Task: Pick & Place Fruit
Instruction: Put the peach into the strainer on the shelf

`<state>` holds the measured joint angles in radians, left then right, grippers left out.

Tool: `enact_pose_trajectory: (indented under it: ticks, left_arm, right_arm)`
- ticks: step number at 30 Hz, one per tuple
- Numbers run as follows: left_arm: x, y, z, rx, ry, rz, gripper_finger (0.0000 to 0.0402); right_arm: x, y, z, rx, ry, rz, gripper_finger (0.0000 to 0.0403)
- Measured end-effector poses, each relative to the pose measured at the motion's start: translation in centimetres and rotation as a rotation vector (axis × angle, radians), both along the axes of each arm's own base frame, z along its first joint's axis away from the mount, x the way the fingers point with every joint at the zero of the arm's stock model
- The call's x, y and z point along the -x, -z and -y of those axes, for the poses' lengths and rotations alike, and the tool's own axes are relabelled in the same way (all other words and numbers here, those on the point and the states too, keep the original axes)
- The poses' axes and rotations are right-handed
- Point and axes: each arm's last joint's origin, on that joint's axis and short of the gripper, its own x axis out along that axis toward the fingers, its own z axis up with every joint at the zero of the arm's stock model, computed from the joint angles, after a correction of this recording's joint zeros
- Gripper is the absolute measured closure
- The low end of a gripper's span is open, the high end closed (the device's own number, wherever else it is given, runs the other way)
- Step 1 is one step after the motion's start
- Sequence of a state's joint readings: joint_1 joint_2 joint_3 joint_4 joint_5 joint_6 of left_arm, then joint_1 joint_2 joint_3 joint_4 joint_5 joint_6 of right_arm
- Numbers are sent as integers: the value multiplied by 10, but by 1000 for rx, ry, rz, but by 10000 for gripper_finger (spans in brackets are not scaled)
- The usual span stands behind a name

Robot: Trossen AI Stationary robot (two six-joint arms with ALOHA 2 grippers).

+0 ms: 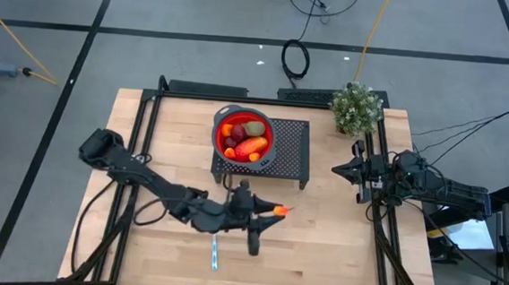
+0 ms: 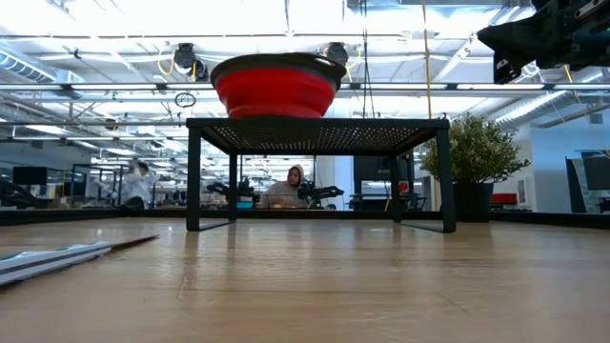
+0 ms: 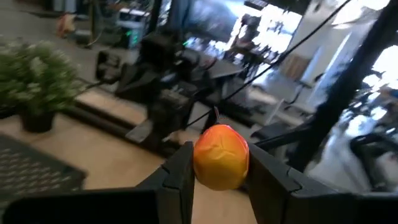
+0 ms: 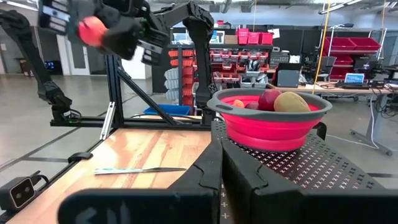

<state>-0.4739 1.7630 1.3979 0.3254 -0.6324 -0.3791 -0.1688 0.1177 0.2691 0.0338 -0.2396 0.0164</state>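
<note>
A small orange fruit (image 3: 221, 155) with a red blush sits between the fingers of my left gripper (image 1: 277, 211), high above the table just in front of the black rack (image 1: 291, 154). The right wrist view shows this gripper and fruit (image 4: 93, 30) in the air. A round red bowl (image 1: 221, 138) stands on the rack and holds several fruit pieces, among them a red-orange oval (image 1: 251, 146) and a brown-green one (image 1: 254, 127). My right gripper (image 1: 338, 169) waits shut at the table's right side, holding nothing. My left gripper pinches the orange fruit by its two opposite sides (image 3: 200, 163) between its two fingers (image 3: 180, 177). The fingers lie level and come from the table's left, pointing toward its right edge. The fruit is lifted clear of the table.
A silver knife (image 1: 214, 252) lies flat on the wood near the front edge, below the left arm. A potted plant (image 1: 358, 107) stands at the far right corner. Black frame rails (image 1: 143, 135) run along both sides of the table.
</note>
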Motion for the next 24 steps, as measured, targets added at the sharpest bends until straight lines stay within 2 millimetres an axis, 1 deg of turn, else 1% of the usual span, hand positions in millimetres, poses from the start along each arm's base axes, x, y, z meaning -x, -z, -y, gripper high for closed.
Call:
enact_pose_trajectory:
  ticks: [3,6,12,17,24]
  left_arm:
    - [-3,5,-9,-25,-23,-51,291]
    - [-3,4,-19,-48,-41,-94,291]
    - [13,-15,-52,-103,-120,-188,291]
    - [26,-26,-81,-193,-177,-281,291]
    - [35,-28,-120,-291,-254,-418,291]
  right_arm:
    - [0,0,0,2,0,0,403]
    - [0,0,0,2,0,0,403]
    - [0,0,0,2,2,-1,403]
    - [0,0,0,2,3,-1,403]
    - [0,0,0,2,2,-1,403]
